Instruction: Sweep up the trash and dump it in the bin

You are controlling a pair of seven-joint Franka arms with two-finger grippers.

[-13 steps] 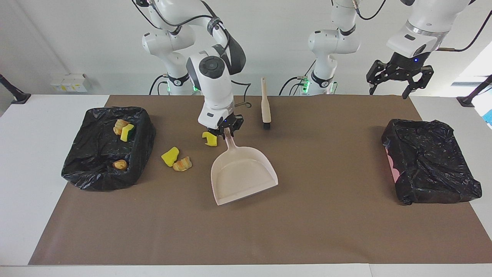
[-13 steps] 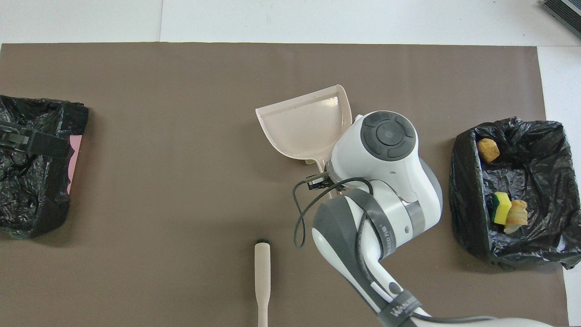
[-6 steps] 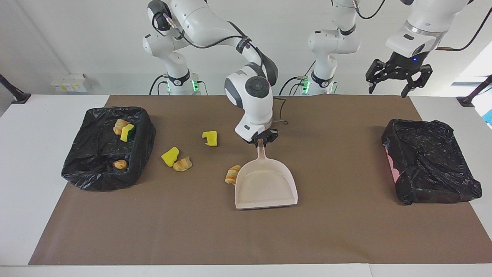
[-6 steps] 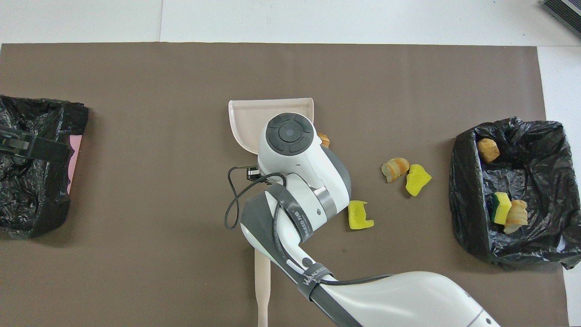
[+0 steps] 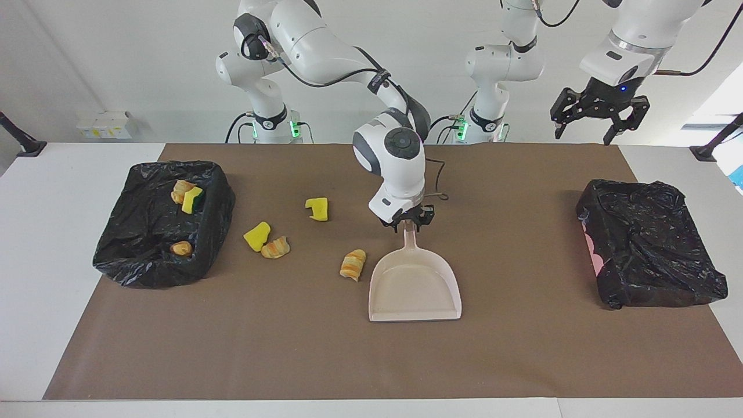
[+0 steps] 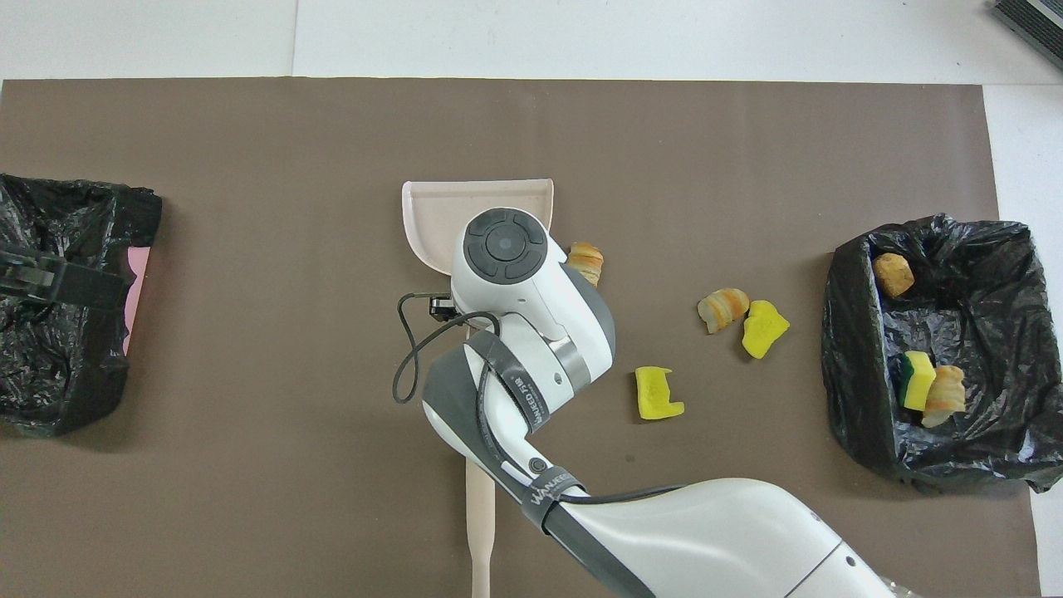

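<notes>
The beige dustpan (image 5: 415, 287) (image 6: 432, 216) lies flat mid-table, mouth facing away from the robots. My right gripper (image 5: 410, 220) is at the top of its handle; the arm hides that spot from overhead. Loose trash lies on the mat: a croissant (image 5: 353, 265) (image 6: 586, 262) just beside the pan, a yellow sponge chunk (image 5: 317, 209) (image 6: 658, 393), and another sponge chunk (image 5: 256, 236) touching a croissant (image 5: 275, 248). The black-lined bin (image 5: 145, 273) (image 6: 847, 390) at the right arm's end holds three pieces. My left gripper (image 5: 599, 113) waits open, raised.
The beige brush handle (image 6: 480, 531) lies near the robots' edge, partly under the right arm. A second black-bagged bin (image 5: 650, 249) (image 6: 58, 374) sits at the left arm's end, beneath the left gripper. A brown mat (image 5: 522, 360) covers the table.
The right arm carried the dustpan from beside the sponge chunk toward the left arm's end, turning it square and laying it beside a croissant. The left gripper stayed raised.
</notes>
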